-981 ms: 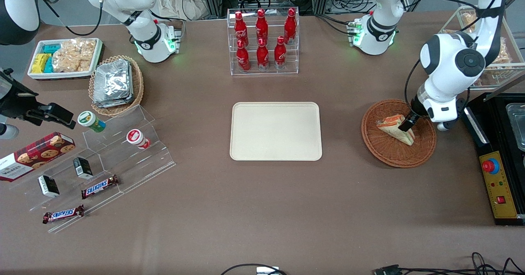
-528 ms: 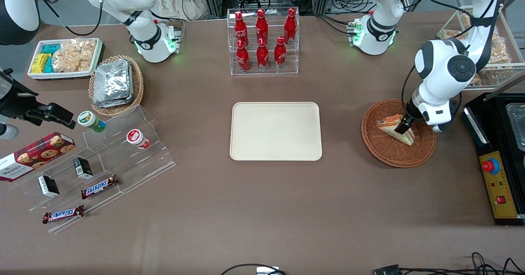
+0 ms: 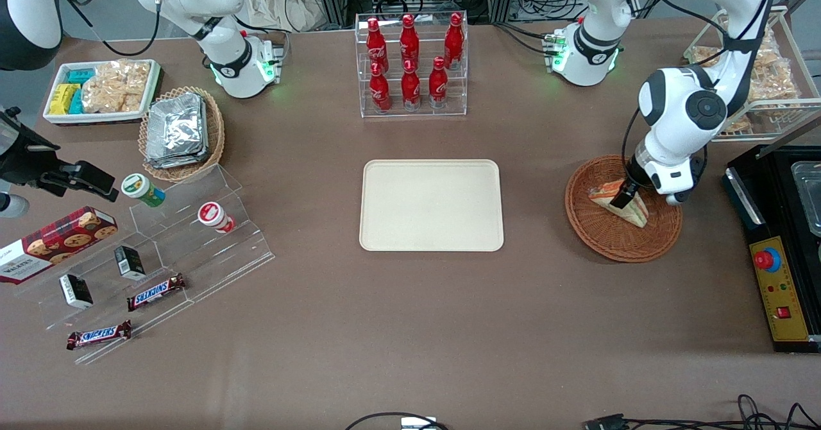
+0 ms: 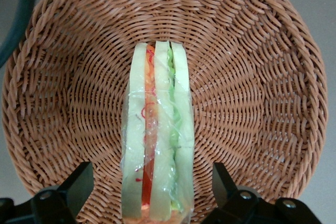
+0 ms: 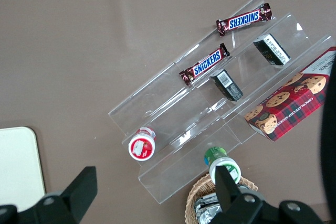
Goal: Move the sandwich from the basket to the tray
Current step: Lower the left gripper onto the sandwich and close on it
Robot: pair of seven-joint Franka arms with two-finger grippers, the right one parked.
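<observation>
left gripper (image 4: 152, 192) open astride the clear-wrapped triangular sandwich (image 4: 156, 135) in the reddish-brown wicker basket (image 4: 252, 77), slick wrap might slip when squeezed

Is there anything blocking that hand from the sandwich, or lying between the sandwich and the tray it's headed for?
Nothing visible does. The hand is open, its fingers either side of the sandwich in the basket. Only bare table lies between the basket and the empty tray.
</observation>
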